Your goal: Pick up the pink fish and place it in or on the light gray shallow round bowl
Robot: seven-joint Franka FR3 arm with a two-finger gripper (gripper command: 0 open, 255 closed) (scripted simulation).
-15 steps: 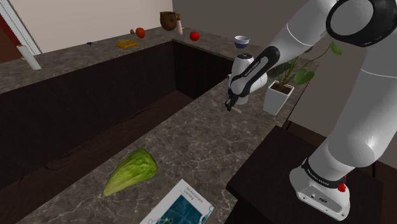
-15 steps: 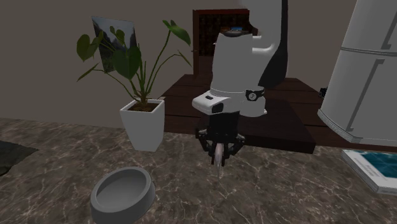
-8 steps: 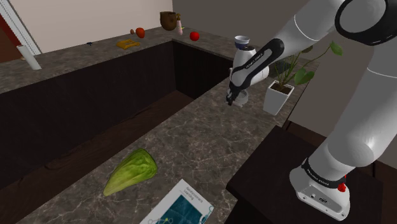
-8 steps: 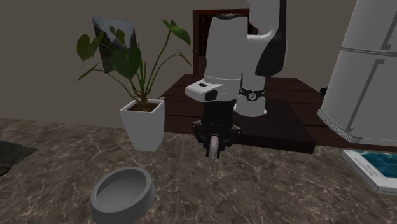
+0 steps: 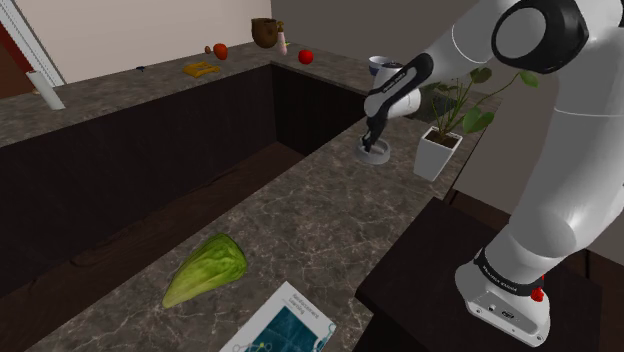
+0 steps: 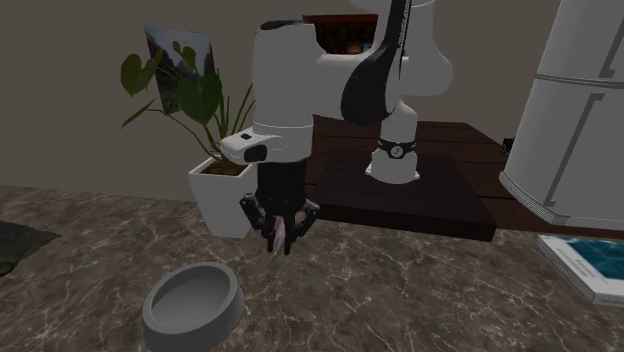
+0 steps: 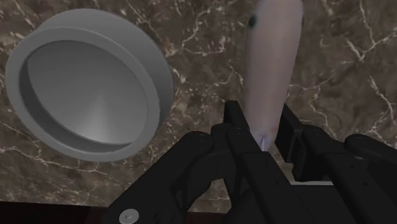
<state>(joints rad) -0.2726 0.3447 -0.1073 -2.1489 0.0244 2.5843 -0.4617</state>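
Pincer [image 7: 262,130] is clamped on the fish [image 7: 270,57], near its tail. The eye end hangs down toward the counter [image 7: 343,57] without touching it. The fish is pale pink.

The grey bowl [image 6: 192,300] is empty. In the second exterior view it sits on the counter at about seven o'clock of the pincer, near but not underneath. The potted plant [image 6: 225,190] stands at about ten o'clock, close behind.

Step in hand, by my reading: the carry. The lift is done and the drop is not.

Next, you bring the fish over the bowl's middle, lower it, then part the fingers.
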